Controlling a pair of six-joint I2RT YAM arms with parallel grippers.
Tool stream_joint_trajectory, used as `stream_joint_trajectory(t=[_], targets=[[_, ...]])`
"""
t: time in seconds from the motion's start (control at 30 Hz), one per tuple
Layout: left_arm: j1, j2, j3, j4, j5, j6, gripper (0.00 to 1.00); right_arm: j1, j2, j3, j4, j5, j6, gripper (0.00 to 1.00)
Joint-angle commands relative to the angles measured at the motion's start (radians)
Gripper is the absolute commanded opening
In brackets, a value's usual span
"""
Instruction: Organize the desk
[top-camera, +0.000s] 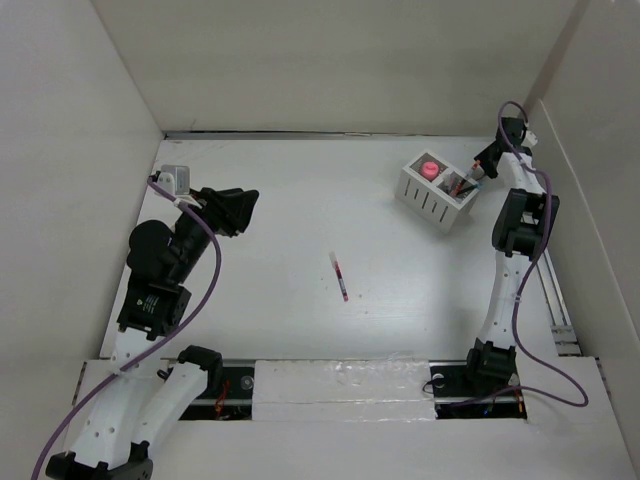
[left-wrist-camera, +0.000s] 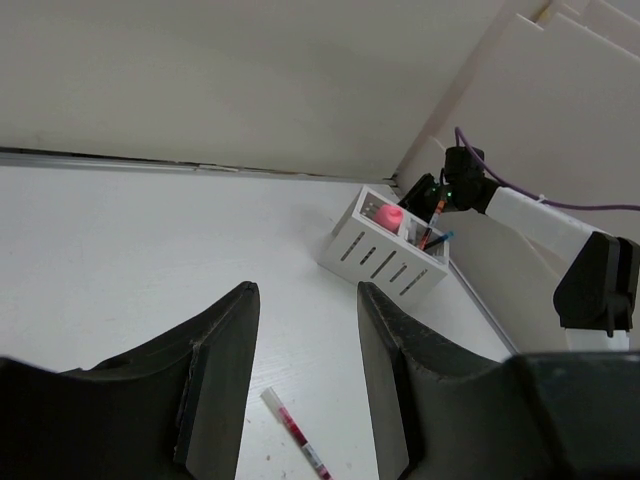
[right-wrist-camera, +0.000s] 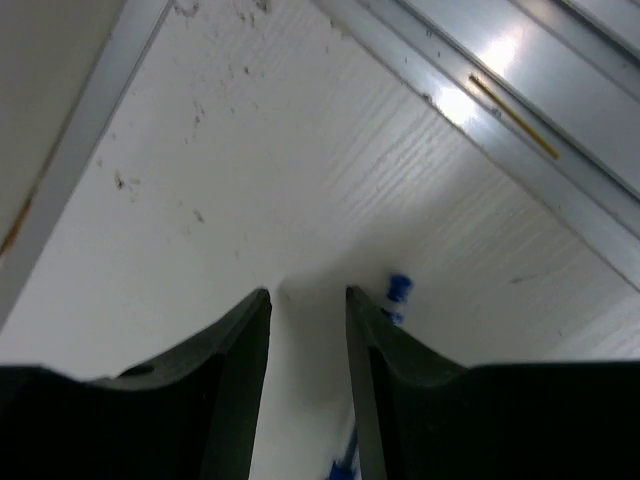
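The desk (top-camera: 300, 200) is a white tabletop walled on three sides. A red pen (top-camera: 340, 277) lies near its middle. In the left wrist view this pen (left-wrist-camera: 295, 430) shows on the surface below the gap of my left gripper (left-wrist-camera: 306, 292), which is open and empty. In the top view the left gripper (top-camera: 245, 205) hovers at the left side. My right gripper (top-camera: 478, 172) is beside the white slotted organizer (top-camera: 432, 198) at the back right. In its wrist view the right gripper (right-wrist-camera: 307, 294) stands open, with a blue pen (right-wrist-camera: 398, 290) just beside its right finger.
The organizer (left-wrist-camera: 375, 258) holds a pink ball (left-wrist-camera: 388, 215) and upright pens (left-wrist-camera: 432, 228). A metal rail (right-wrist-camera: 500, 90) runs along the desk's right edge, close to the right wall (top-camera: 600, 180). White foam strips (top-camera: 340, 385) lie between the arm bases.
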Motion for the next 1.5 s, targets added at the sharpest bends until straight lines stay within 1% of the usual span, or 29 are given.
stream_joint_trajectory(t=[0.0,0.2,0.23,0.27,0.3,0.33,0.37,0.43,0.53,0.63,0.67,0.73,0.77,0.93,1.03,1.13,1.2,1.47], targets=[[0.005,-0.024,0.004,0.044,-0.001,0.012,0.4,-0.015,-0.074,-0.05,-0.003,0.02,0.021,0.42],[0.005,-0.032,0.003,0.045,0.005,0.008,0.4,-0.024,-0.086,-0.082,-0.035,0.019,0.044,0.45],[0.005,-0.033,0.001,0.045,0.003,0.008,0.4,-0.033,-0.097,-0.106,-0.014,0.016,0.049,0.44],[0.005,-0.037,0.001,0.047,0.005,0.008,0.4,-0.033,-0.141,-0.147,0.034,-0.031,0.043,0.44],[0.005,-0.038,0.0,0.048,0.002,0.006,0.4,-0.033,-0.166,-0.193,0.147,-0.061,0.028,0.45],[0.005,-0.04,0.0,0.047,0.002,0.004,0.4,-0.042,-0.189,-0.265,0.192,-0.09,0.03,0.45],[0.005,-0.037,0.0,0.048,0.003,0.006,0.4,-0.042,-0.206,-0.281,0.226,-0.163,0.03,0.46],[0.005,-0.032,0.001,0.048,0.006,0.006,0.4,-0.053,-0.22,-0.256,0.24,-0.219,0.032,0.46],[0.005,-0.03,0.001,0.047,0.005,0.006,0.4,-0.053,-0.266,-0.249,0.247,-0.211,0.021,0.46],[0.005,-0.038,0.001,0.047,0.002,0.006,0.4,-0.053,-0.338,-0.318,0.269,-0.182,0.018,0.46],[0.005,-0.04,0.001,0.047,0.005,0.006,0.4,-0.064,-0.349,-0.35,0.261,-0.124,0.018,0.45],[0.005,-0.044,0.003,0.047,0.008,0.004,0.4,-0.075,-0.362,-0.384,0.232,-0.106,0.018,0.45],[0.005,-0.052,0.003,0.047,0.012,0.004,0.4,-0.075,-0.363,-0.427,0.229,-0.102,0.018,0.45],[0.005,-0.064,0.0,0.053,0.016,0.0,0.4,-0.102,-0.358,-0.522,0.227,-0.075,0.018,0.45],[0.005,-0.063,-0.003,0.054,0.02,0.0,0.4,-0.111,-0.338,-0.516,0.211,-0.059,0.023,0.45],[0.005,-0.06,0.0,0.053,0.011,0.001,0.4,-0.111,-0.301,-0.456,0.154,-0.06,0.021,0.45],[0.005,-0.06,-0.003,0.051,0.01,0.003,0.4,-0.111,-0.271,-0.418,0.096,-0.058,0.024,0.42],[0.005,-0.061,-0.002,0.053,0.013,0.001,0.4,-0.111,-0.252,-0.383,0.068,-0.056,0.03,0.39]])
